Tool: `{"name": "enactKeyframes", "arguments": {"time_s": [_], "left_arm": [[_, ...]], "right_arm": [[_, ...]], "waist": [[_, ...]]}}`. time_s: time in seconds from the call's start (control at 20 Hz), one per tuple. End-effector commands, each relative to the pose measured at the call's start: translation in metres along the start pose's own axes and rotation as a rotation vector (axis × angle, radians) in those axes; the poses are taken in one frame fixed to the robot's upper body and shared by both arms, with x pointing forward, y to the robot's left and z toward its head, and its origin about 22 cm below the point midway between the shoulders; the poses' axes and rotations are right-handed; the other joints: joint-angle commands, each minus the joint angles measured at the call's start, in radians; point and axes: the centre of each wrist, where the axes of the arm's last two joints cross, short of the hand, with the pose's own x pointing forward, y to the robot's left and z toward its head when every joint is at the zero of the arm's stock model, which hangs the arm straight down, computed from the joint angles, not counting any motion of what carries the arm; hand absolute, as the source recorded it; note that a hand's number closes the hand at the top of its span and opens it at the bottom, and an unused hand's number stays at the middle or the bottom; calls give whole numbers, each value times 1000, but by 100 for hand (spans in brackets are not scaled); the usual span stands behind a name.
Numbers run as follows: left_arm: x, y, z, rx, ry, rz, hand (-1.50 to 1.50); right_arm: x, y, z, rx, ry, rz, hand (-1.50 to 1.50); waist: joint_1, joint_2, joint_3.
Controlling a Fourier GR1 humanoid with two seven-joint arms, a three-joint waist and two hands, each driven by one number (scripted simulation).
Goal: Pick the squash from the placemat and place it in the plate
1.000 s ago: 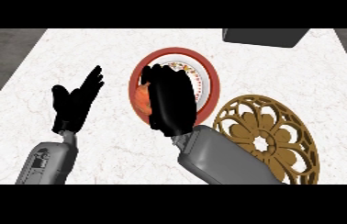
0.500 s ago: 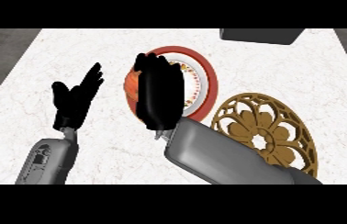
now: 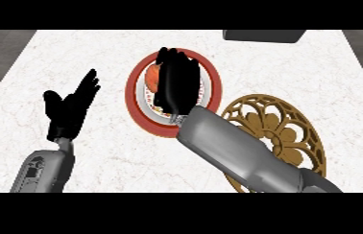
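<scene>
One orange squash (image 3: 153,77) on red-rimmed plate (image 3: 136,101), right robot hand (image 3: 177,82) curled around it.

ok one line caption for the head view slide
Right hand over the squash in the red-rimmed plate; left hand rests open.

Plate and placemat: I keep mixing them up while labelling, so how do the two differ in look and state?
The plate has a solid red rim and a white centre; the placemat is golden-brown openwork with a flower pattern. The plate holds the orange squash under the right hand; the placemat carries nothing that shows, only the right forearm crossing it. Both are round and lie flat on the counter.
</scene>
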Motion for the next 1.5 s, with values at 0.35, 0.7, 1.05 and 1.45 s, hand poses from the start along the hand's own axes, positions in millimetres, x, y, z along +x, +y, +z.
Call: {"name": "enactKeyframes", "arguments": {"time_s": [0.35, 0.7, 1.05, 1.45], "left_arm": [[-4, 0, 8, 21, 4, 1, 0], [14, 18, 6, 41, 15, 21, 0], [7, 22, 8, 46, 14, 8, 0], [8, 12, 5, 35, 12, 13, 0]], "right_arm": [[-52, 38, -7, 280, 227, -140, -150], [-52, 43, -1, 144, -10, -229, -150], [-8, -1, -3, 37, -143, -579, -150], [-19, -28, -3, 199, 71, -903, -150]], "waist": [[-19, 3, 1], [-31, -3, 2], [-35, -5, 2], [-52, -4, 2]]}}
